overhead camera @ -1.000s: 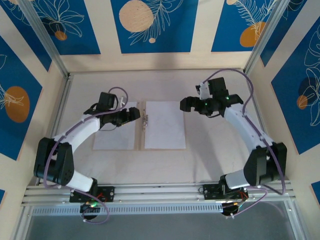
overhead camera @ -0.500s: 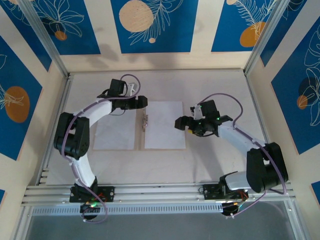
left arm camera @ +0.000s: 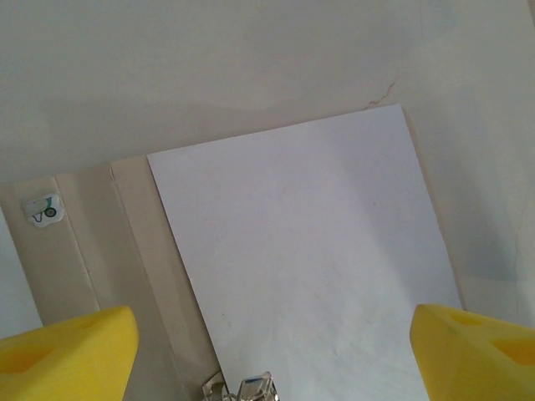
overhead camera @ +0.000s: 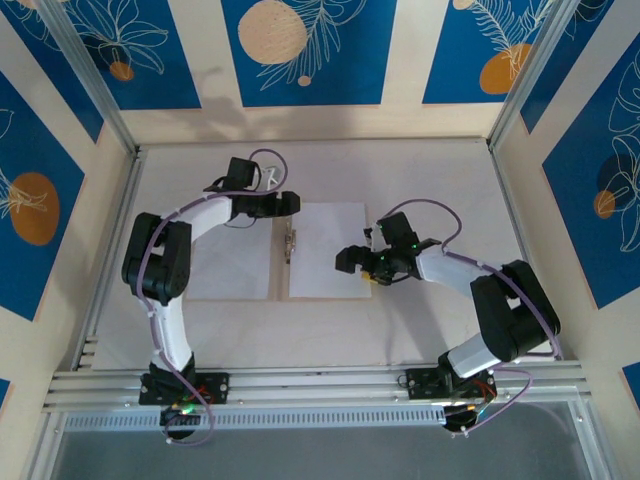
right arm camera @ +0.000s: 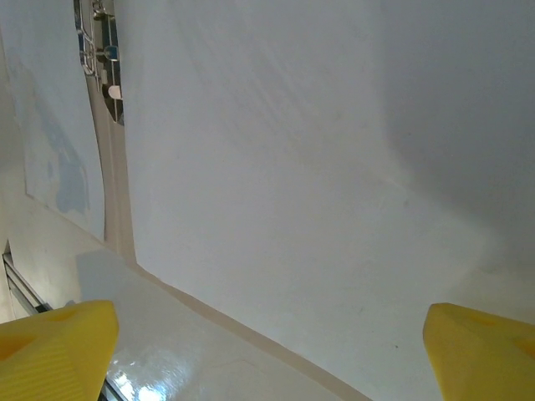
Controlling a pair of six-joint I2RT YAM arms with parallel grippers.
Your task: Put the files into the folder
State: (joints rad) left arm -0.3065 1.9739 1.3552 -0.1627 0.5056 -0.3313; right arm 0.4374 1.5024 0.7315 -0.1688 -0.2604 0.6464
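An open tan kraft-card folder (overhead camera: pixel 282 285) lies flat on the pale table (overhead camera: pixel 430 330) with its small metal clip (overhead camera: pixel 290 243) on the spine. Each cover holds one of the files: a plain white paper sheet (overhead camera: pixel 232 268) left of the clip and a second white sheet (overhead camera: pixel 325 250) right of it, both within the folder's edges. Nearer the arm bases than the clip, the right gripper (overhead camera: pixel 349 260) hangs over the sheet to the clip's right, fingers spread wide and holding nothing. Its wrist camera shows yellow pads (right arm camera: pixel 54 351) far apart at the bottom corners. That sheet runs away from them toward the clip, a tan strip of spine lies beside it, and glossy table shows at the folder's near edge. Just beyond the clip, at the far end of the spine, the left gripper (overhead camera: pixel 289 204) hovers above the folder, its fingers equally wide and empty. The left wrist view adds the far corners of the sheet right of the clip, the card border around it, and a small white sticker (left arm camera: pixel 42 209) on the card left of the spine.
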